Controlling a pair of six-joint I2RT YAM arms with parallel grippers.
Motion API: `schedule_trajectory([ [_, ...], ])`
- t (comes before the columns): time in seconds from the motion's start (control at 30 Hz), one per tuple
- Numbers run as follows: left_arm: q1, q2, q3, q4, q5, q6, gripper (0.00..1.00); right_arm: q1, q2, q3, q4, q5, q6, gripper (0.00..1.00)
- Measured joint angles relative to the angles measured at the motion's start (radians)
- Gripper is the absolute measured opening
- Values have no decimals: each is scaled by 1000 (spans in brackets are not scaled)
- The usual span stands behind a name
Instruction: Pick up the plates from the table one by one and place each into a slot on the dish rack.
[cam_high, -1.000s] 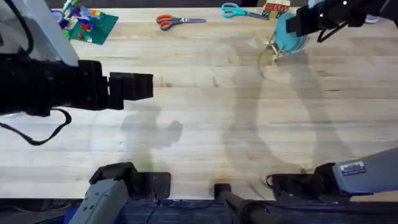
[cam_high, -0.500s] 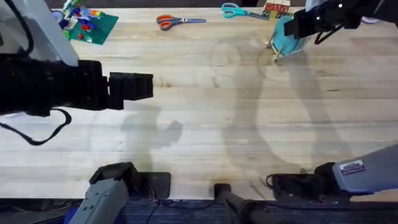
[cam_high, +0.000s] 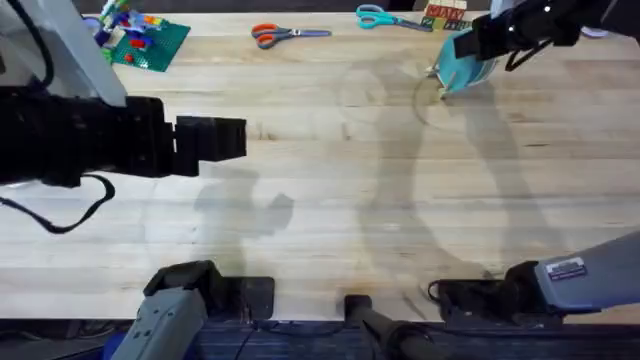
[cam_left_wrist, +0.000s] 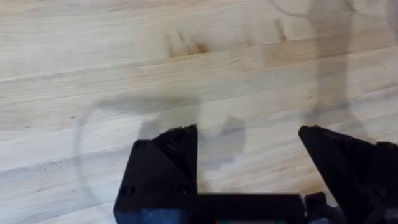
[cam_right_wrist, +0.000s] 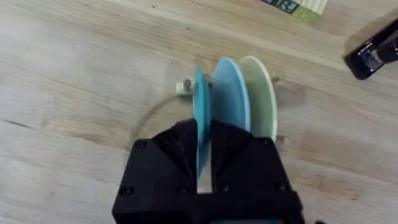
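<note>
The teal plate (cam_right_wrist: 200, 112) stands on edge at the dish rack (cam_right_wrist: 183, 85), whose pegs mostly hide behind the plates. My right gripper (cam_right_wrist: 204, 140) is just opening around the teal plate's rim, one finger on each face. Beside it stand the pale sky-blue plate (cam_right_wrist: 230, 96) and a cream-yellow plate (cam_right_wrist: 261, 99), also on edge. From overhead, the right gripper (cam_high: 480, 40) sits at the table's far right over the teal plate (cam_high: 462, 68). My left gripper (cam_high: 215, 138) hovers open at the left over bare table (cam_left_wrist: 186, 74), its fingers (cam_left_wrist: 165, 162) wide apart.
Orange scissors (cam_high: 275, 34) and teal scissors (cam_high: 385, 17) lie along the far edge. A green baseplate with toy pieces (cam_high: 140, 38) is at the far left. A block box (cam_high: 445, 14) and a black object (cam_right_wrist: 373, 53) lie near the rack.
The right gripper and the teal plate have shifted slightly at the rack. The left arm has not moved.
</note>
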Motion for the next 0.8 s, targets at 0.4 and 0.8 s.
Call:
schedule_trajectory([
  [0.4, 0, 0, 0, 0, 0, 0, 993, 0, 0, 0, 0, 0, 0, 146],
  [0.8, 0, 0, 0, 0, 0, 0, 993, 0, -38, 0, -1, 78, 0, 149],
])
